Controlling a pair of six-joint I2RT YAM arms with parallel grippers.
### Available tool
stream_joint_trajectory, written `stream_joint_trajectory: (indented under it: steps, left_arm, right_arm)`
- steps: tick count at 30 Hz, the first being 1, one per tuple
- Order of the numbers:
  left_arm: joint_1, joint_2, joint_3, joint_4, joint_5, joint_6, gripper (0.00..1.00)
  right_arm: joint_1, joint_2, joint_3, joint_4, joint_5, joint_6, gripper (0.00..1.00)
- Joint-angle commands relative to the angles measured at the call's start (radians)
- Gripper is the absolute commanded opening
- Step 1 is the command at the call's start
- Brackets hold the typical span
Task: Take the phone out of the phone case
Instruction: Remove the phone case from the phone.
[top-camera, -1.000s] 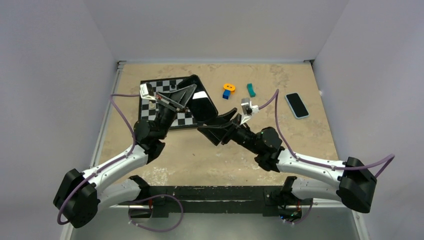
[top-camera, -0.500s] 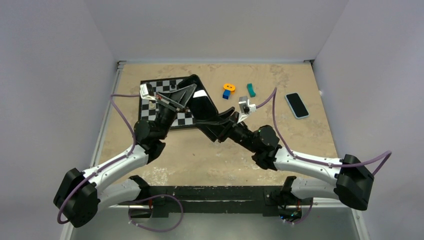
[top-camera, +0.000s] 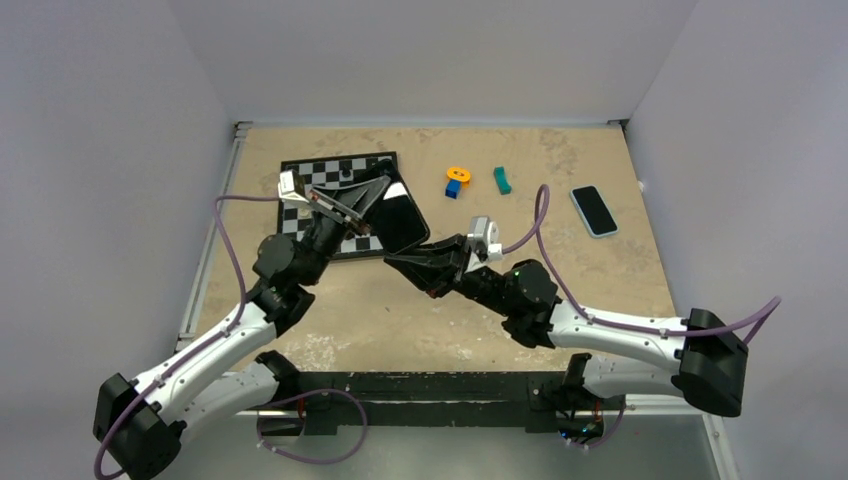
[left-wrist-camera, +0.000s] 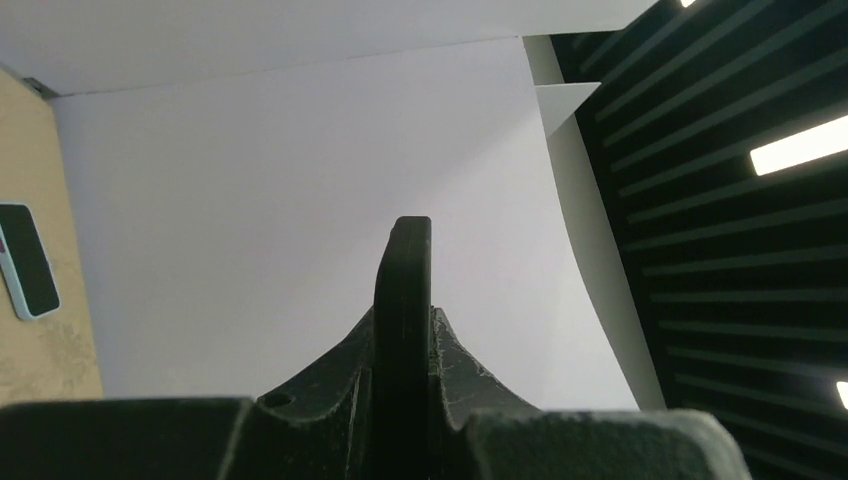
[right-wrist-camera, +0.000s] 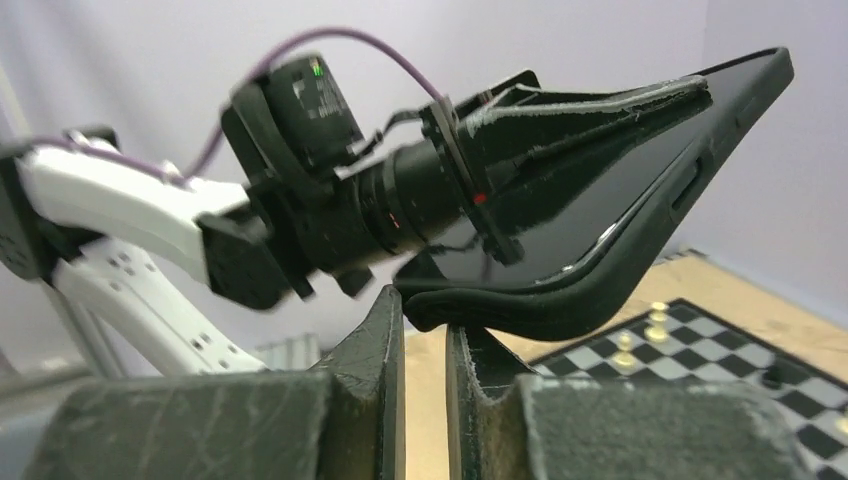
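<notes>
The right tool (right-wrist-camera: 425, 320) has its jaws drawn almost together, with only a narrow slot between them, and the near corner of the phone case (right-wrist-camera: 560, 300) sits in that slot, so it appears to pinch the rubbery lip. Along that edge the case bows away from the phone (right-wrist-camera: 600, 190), a sliver of light showing between them. The left tool (left-wrist-camera: 402, 330) is clamped flat across the slab from the far side, one finger on the glass and one behind. It holds phone and case tilted in the air above the chessboard (top-camera: 330, 175), clear of the table (top-camera: 560, 150). A second phone (top-camera: 594, 210) and some small coloured blocks (top-camera: 457, 180) lie well apart.

The step in hand looks like peeling the first corner. Next, the right tool should probably draw the lip down and off while the left tool holds firm, with care that the phone does not slide free and drop
</notes>
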Motion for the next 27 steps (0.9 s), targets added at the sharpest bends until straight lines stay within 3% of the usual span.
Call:
stream_joint_trajectory:
  steps: [1,6,11,15,18,19,23,27]
  left_arm:
    - [-0.013,-0.095,0.075,-0.103,0.135,-0.156,0.0]
    - [-0.013,-0.084,0.071,-0.054,0.197,-0.182,0.0]
    - [-0.012,-0.123,0.052,-0.053,0.157,-0.104,0.0]
    - [-0.011,-0.101,0.045,0.045,0.178,-0.073,0.0]
    - [-0.008,-0.076,0.054,0.147,0.249,-0.008,0.0]
    - [-0.006,-0.075,0.06,0.152,0.27,0.036,0.0]
    - [-0.002,-0.092,0.055,0.145,0.318,0.171,0.0]
    - [0.008,-0.086,0.058,0.143,0.359,0.179,0.0]
  right_arm:
    - [-0.052,-0.023,0.021,-0.109,0.169,-0.359,0.0]
    - [-0.053,-0.025,0.051,-0.144,0.154,-0.434,0.0]
    - [-0.056,-0.04,0.067,-0.208,0.149,-0.4,0.0]
    - [-0.114,-0.071,-0.004,-0.177,0.09,-0.189,0.0]
    - [-0.196,-0.073,-0.024,-0.195,-0.107,0.072,0.0]
    - [-0.208,-0.06,0.011,-0.269,-0.161,0.143,0.0]
    - [-0.212,-0.012,0.097,-0.413,-0.352,0.314,0.0]
    - [-0.247,-0.013,0.05,-0.32,-0.439,0.439,0.0]
